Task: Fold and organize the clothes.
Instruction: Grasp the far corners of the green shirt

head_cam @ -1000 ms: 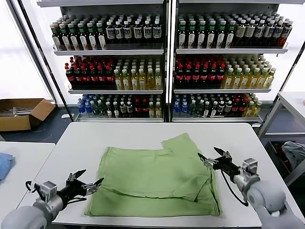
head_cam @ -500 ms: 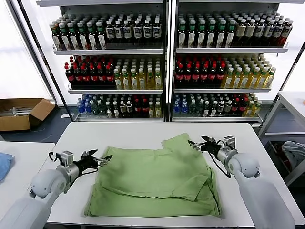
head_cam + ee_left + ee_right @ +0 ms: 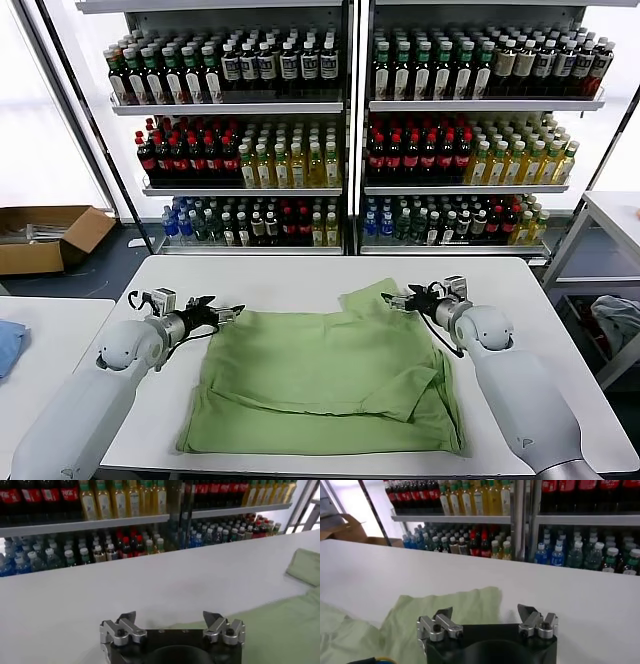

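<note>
While both arms reach in low over the white tabletop (image 3: pixel 300 275), the green shirt (image 3: pixel 325 375) lies spread across its middle, plain side up, with no print or buttons in sight. Its near edge runs close to the tabletop's 6 o'clock rim, and a doubled layer shows along that edge and toward the 4 o'clock corner of the cloth. One sleeve flap sticks out from the cloth's far edge at about 1 o'clock.

At 9 to 10 o'clock of the shirt, the left tool (image 3: pixel 228 315) sits just off the cloth's far left corner, its tips pointing inward toward the fabric. From the left wrist camera the left tool (image 3: pixel 172 617) stands released, fingers spread wide with nothing between them, bare tabletop under them and the green cloth (image 3: pixel 280 625) beginning just beside.

Over at 1 to 2 o'clock, the right tool (image 3: pixel 396 299) hovers at the outer edge of the sleeve flap. Seen from the right wrist camera, the right tool (image 3: pixel 485 614) is likewise released and empty, fingers apart, with the sleeve flap (image 3: pixel 455 605) lying flat on the tabletop directly ahead of them; whether the tips touch the cloth cannot be told.

Beyond the tabletop at 12 o'clock stand shelves of bottles (image 3: pixel 350 130). A cardboard box (image 3: pixel 45 235) sits on the floor at 10 o'clock.
</note>
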`<control>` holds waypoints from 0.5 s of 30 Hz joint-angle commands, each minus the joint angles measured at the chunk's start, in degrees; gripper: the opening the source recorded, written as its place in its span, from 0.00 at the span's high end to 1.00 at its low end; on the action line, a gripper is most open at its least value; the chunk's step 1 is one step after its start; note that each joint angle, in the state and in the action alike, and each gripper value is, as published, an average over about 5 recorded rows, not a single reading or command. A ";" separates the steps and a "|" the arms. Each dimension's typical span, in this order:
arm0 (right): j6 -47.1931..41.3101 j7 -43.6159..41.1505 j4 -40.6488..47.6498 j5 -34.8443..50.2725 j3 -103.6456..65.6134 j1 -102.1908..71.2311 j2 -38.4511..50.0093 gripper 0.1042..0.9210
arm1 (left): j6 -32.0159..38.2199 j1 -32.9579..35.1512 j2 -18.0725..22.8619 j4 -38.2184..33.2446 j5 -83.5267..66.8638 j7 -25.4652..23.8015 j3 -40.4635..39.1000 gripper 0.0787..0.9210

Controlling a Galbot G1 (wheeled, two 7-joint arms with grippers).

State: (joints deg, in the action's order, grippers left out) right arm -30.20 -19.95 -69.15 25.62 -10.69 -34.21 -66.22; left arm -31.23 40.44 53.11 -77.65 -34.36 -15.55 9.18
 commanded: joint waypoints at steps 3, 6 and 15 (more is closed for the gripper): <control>0.13 -0.21 2.60 -1.00 1.38 1.26 -1.05 0.12 | -0.11 1.21 0.15 0.73 0.54 -0.23 -1.82 0.12; 0.20 -0.17 2.49 -1.28 1.50 0.83 -1.18 0.12 | -0.17 2.79 0.29 -0.67 0.83 -0.13 -1.52 0.12; 0.47 -0.04 1.53 -1.09 1.66 -0.46 -1.28 0.38 | -0.27 4.83 0.41 -1.65 1.32 -0.26 -1.08 0.34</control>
State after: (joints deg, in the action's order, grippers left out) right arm -29.63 -19.81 -68.20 24.74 -9.48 -34.60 -67.23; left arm -31.27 43.31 53.42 -78.72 -33.34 -15.60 8.74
